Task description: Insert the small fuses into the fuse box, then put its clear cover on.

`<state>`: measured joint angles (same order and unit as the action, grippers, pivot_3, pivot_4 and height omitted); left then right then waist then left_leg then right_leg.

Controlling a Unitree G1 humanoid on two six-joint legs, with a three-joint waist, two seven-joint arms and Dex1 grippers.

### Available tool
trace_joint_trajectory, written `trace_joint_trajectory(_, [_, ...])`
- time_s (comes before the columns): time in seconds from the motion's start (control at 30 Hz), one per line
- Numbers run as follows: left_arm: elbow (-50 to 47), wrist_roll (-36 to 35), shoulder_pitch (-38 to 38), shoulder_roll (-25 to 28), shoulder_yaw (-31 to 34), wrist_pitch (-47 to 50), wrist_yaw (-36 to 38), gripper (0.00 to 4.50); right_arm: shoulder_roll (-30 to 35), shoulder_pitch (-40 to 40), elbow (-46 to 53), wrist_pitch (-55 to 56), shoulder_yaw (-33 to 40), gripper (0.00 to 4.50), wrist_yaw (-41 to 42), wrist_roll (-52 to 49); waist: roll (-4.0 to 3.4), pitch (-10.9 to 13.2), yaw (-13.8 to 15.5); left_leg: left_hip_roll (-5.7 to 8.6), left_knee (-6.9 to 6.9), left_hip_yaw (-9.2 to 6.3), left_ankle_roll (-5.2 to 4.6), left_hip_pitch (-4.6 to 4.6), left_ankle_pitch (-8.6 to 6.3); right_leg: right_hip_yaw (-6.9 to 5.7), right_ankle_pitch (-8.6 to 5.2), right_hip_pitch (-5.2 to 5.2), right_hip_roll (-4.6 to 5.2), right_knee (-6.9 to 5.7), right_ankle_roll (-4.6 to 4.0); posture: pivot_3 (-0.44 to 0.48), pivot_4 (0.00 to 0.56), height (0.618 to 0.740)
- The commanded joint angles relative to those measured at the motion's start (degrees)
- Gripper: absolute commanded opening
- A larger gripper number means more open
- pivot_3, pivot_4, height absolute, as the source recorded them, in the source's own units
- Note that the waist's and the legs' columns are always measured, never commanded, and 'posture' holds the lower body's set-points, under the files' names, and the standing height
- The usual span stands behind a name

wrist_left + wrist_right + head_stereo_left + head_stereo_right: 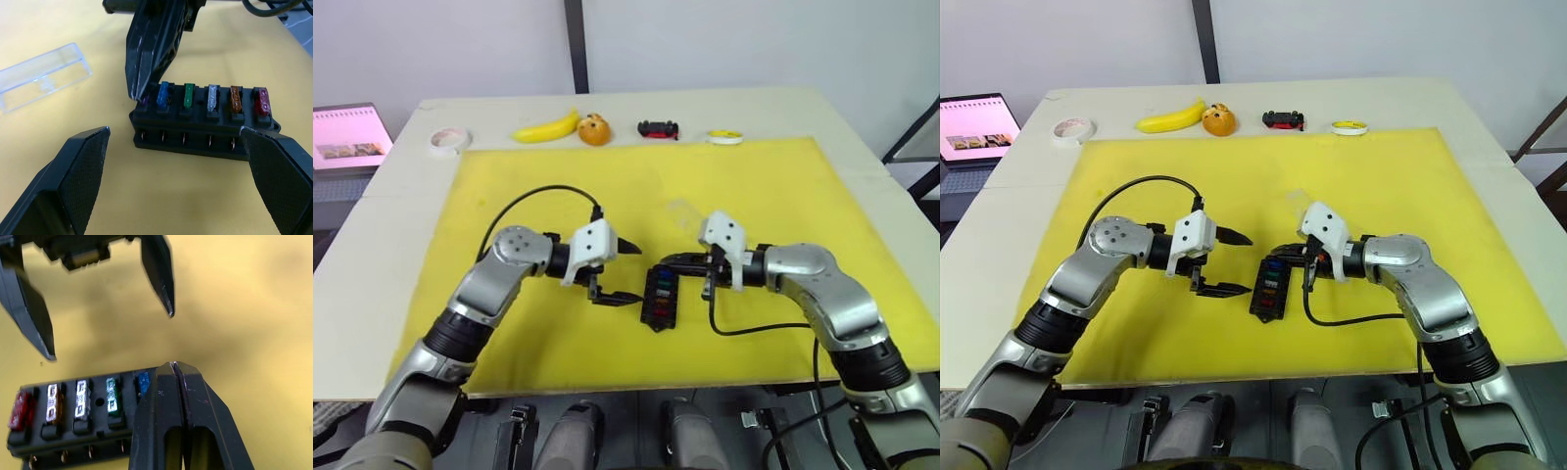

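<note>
The black fuse box [659,299] lies on the yellow mat [509,176] between my two grippers. In one row stand the small fuses: blue [164,94], green [189,94], grey [213,98], orange [236,98] and red [262,101]. A purple fuse [145,101] sits in the end slot, under the tip of my right gripper [658,266], which is shut. My left gripper [628,271] stands wide open just left of the box, holding nothing. The clear cover [41,76] lies on the mat a little beyond the box.
Along the table's far edge lie a tape roll [448,140], a banana [548,127], an orange fruit [594,129], a black-and-red toy car [658,128] and a yellow tape roll [725,137]. A laptop [347,137] stands off the table's far left.
</note>
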<state>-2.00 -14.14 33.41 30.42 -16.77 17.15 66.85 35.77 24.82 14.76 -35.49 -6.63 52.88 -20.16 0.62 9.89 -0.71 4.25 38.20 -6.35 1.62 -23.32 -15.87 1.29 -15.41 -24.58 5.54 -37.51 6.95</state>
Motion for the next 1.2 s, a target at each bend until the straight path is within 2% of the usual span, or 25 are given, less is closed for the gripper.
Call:
trace_joint_trajectory(0.03, [-5.0, -4.2, -1.3, 0.6, 5.2, 3.9, -2.3, 4.50, 0.5, -0.7, 8.1, -4.4, 7.7, 0.02, -4.2, -4.7, 0.00, 0.0, 0.0, 0.00, 0.00, -0.01, 0.00, -0.02, 0.00, 0.00, 0.00, -0.02, 0.00, 0.00, 0.00, 0.000, 0.150, 0.740])
trace_joint_trajectory(0.1, [-8.0, -8.9, -3.6, 2.1, 8.9, 8.5, -2.1, 4.50, 2.3, -4.9, 12.2, -8.1, 13.2, 0.02, -5.8, -7.4, 0.00, 0.0, 0.2, 0.00, -0.01, -0.02, 0.00, -0.01, 0.00, 0.01, 0.00, -0.02, 0.01, 0.00, 0.00, 0.000, 0.150, 0.740])
trace_joint_trajectory(0.13, [-9.2, -10.6, -4.9, 2.8, 10.6, 10.1, -2.2, 4.50, 3.2, -7.2, 14.0, -9.7, 15.9, 0.57, -6.5, -8.3, 0.01, 0.0, 0.2, 0.00, 0.00, -0.05, -0.01, -0.01, -0.01, 0.00, 0.00, 0.00, 0.01, -0.01, 0.00, 0.000, 0.150, 0.740])
trace_joint_trajectory(0.17, [-10.2, -11.7, -6.1, 3.5, 11.9, 11.0, -2.4, 4.50, 3.8, -9.2, 15.5, -11.2, 18.5, 0.80, -7.3, -9.4, 0.01, 0.0, 0.3, 0.00, -0.01, -0.08, -0.01, -0.01, -0.01, -0.01, 0.00, 0.01, 0.01, 0.00, 0.00, 0.000, 0.150, 0.740])
trace_joint_trajectory(0.4, [-13.5, -21.2, -11.3, 5.7, 22.2, 20.1, -7.3, 4.50, 6.8, -23.3, 20.4, -14.5, 35.1, 4.34, -11.9, -11.2, 0.00, 0.0, 0.4, 0.00, -0.01, -0.03, -0.26, 0.05, -0.15, 0.02, 0.00, 0.07, 0.01, -0.04, 0.00, 0.000, 0.150, 0.740])
trace_joint_trajectory(0.53, [-13.2, -20.3, -12.9, 6.7, 23.7, 17.8, -8.1, 4.50, 6.0, -26.7, 22.2, -16.8, 39.4, 4.43, -15.1, -12.8, -0.04, 0.0, 0.2, -0.01, -0.03, 0.01, -0.27, 0.11, -0.15, 0.05, 0.00, 0.09, 0.01, -0.07, 0.00, 0.000, 0.150, 0.740])
trace_joint_trajectory(0.67, [-11.7, -18.4, -13.0, 7.7, 22.5, 14.5, -7.1, 4.50, 5.5, -26.4, 23.8, -17.6, 36.8, 4.43, -17.9, -13.5, -0.04, 0.0, 0.2, -0.03, -0.06, 0.02, -0.25, 0.13, -0.15, 0.05, 0.00, 0.10, 0.00, -0.07, 0.00, 0.000, 0.150, 0.740])
trace_joint_trajectory(0.83, [-9.1, -14.6, -11.1, 7.2, 19.8, 9.2, -6.7, 4.50, 3.1, -16.8, 21.7, -21.1, 28.7, 4.43, -24.9, -13.3, -0.04, 0.0, 0.1, -0.03, -0.06, 0.05, -0.17, 0.16, -0.10, 0.06, 0.00, 0.11, 0.00, -0.06, 0.00, 0.000, 0.150, 0.740])
trace_joint_trajectory(0.93, [-8.3, -13.6, -9.2, 5.6, 18.4, 8.2, -8.3, 4.50, 0.7, -9.2, 18.2, -23.1, 21.1, 4.43, -28.4, -11.4, -0.02, 0.0, 0.2, -0.03, -0.06, 0.05, -0.07, 0.14, -0.04, 0.05, 0.00, 0.11, 0.01, -0.05, -0.01, 0.000, 0.150, 0.740])
trace_joint_trajectory(1.03, [-8.8, -13.1, -8.7, 4.3, 18.1, 8.1, -10.2, 4.50, -2.1, -1.9, 11.7, -22.8, 14.0, 4.43, -31.1, -7.9, -0.02, 0.0, 0.0, -0.01, -0.04, 0.05, -0.03, 0.14, -0.02, 0.06, 0.00, 0.11, 0.02, -0.04, 0.00, 0.000, 0.150, 0.740])
trace_joint_trajectory(1.2, [-10.7, -13.6, -9.8, 3.8, 18.3, 8.9, -11.9, 4.50, -4.8, 6.0, 0.7, -20.6, 7.1, 4.43, -32.0, -3.1, -0.02, 0.0, 0.0, -0.01, -0.07, 0.05, 0.01, 0.12, 0.00, 0.06, 0.00, 0.05, 0.02, -0.06, -0.01, 0.000, 0.150, 0.740])
